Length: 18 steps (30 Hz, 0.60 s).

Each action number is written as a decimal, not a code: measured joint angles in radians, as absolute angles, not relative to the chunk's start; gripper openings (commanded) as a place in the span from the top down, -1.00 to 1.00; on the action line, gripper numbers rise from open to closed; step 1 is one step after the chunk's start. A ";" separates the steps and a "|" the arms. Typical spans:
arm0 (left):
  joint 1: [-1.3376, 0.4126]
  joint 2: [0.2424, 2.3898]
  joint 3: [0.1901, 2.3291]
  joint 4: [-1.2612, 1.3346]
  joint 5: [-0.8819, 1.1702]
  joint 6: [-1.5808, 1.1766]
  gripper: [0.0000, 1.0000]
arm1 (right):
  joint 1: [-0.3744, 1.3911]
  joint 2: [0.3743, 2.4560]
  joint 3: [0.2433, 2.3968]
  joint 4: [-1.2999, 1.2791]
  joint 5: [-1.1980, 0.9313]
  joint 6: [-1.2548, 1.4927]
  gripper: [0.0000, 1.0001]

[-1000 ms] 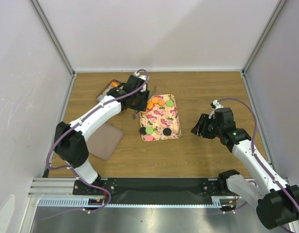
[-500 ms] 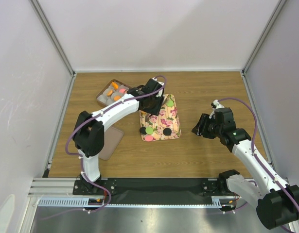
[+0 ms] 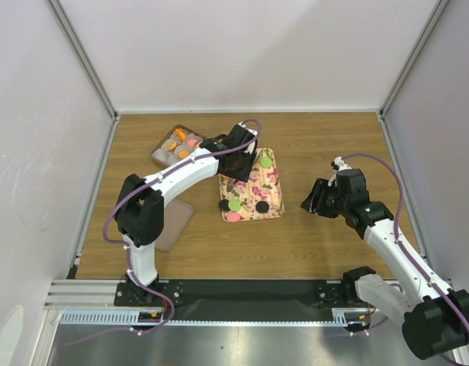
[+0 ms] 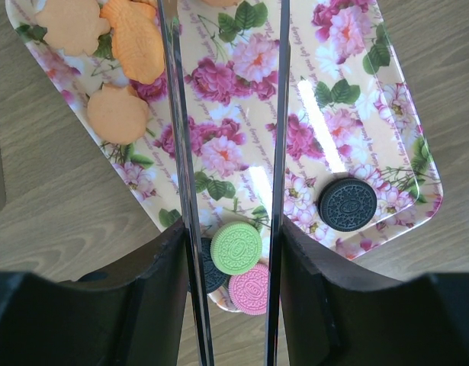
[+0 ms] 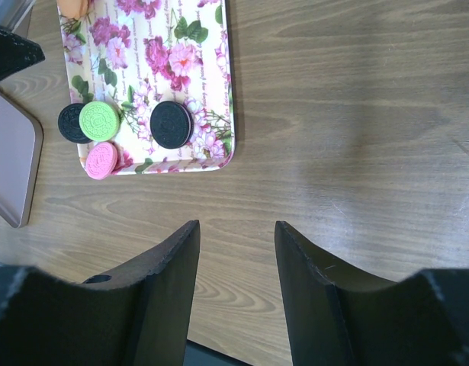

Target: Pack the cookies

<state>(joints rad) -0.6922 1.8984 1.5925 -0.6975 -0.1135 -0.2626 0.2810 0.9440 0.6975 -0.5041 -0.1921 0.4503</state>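
Over the last second the left arm has swung off the brown box (image 3: 175,143). The left gripper (image 3: 238,162) now hangs over the far end of the floral tray (image 3: 274,189); the right arm has not stirred.

The cookies still to pack lie on that tray. Orange cookies (image 4: 116,114) cluster at its far left corner, and a lone green cookie (image 3: 265,162) sits at the far right corner. At the near end a black, a green (image 4: 236,248) and a pink cookie (image 4: 249,288) huddle by the left corner, with another black cookie (image 4: 348,203) to their right.

The left fingers (image 4: 177,152) hold a pair of metal tongs, its arms parted over the tray. The right gripper (image 5: 234,229) is parted and empty, over bare wood off the tray's near right corner.

The box, beyond the tray's far left corner, already holds orange and pink cookies in paper cups.

This looks like the reach for another cookie. The tongs would need to shift until they straddle one orange cookie, descend, pinch its edges, then carry it to the box.
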 measured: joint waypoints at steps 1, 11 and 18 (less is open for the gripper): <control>-0.692 1.898 1.591 -0.698 -0.113 -0.262 0.00 | 0.281 0.944 0.698 -0.505 -0.192 0.450 -0.01; -0.699 1.923 1.584 -0.698 -0.113 -0.262 0.00 | 0.281 0.944 0.698 -0.504 -0.192 0.451 -0.01; -0.704 1.933 1.576 -0.697 -0.113 -0.262 0.01 | 0.281 0.944 0.698 -0.504 -0.192 0.451 -0.01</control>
<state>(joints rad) -0.7044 1.9327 1.5764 -0.6968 -0.1131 -0.2615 0.2810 0.9440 0.6975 -0.5041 -0.1921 0.4507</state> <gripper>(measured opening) 0.502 0.502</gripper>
